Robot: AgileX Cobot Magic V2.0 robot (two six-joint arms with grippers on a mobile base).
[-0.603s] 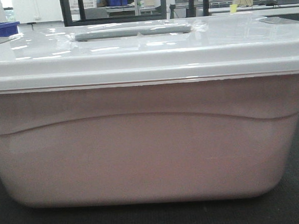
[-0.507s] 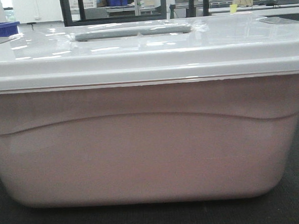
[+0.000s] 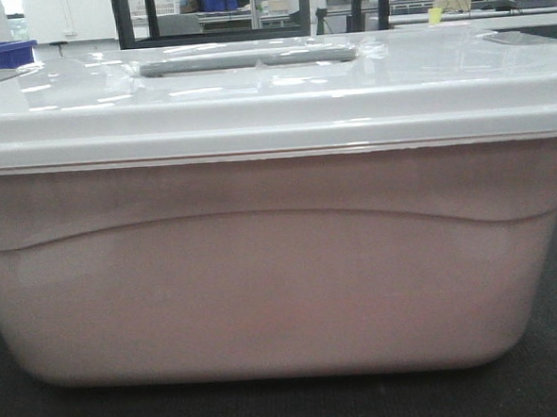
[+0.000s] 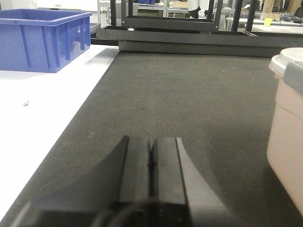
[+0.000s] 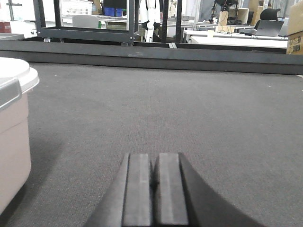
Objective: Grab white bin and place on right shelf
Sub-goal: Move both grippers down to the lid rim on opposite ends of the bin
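Note:
The white bin [image 3: 274, 284] fills the front view, a pale pinkish tub with a glossy white lid and a grey handle [image 3: 247, 58], standing on the dark mat. Its side shows at the right edge of the left wrist view [image 4: 287, 142] and at the left edge of the right wrist view [image 5: 13, 142]. My left gripper [image 4: 151, 142] is shut and empty, low over the mat to the bin's left. My right gripper [image 5: 154, 158] is shut and empty, low over the mat to the bin's right. The right shelf is out of view.
A blue bin [image 4: 40, 39] stands on the white table surface [image 4: 42, 113] to the left of the dark mat [image 4: 189, 94]. Black frame racks [image 5: 85, 30] and a low black ledge [image 4: 189, 42] run along the mat's far edge. Desks and chairs stand beyond.

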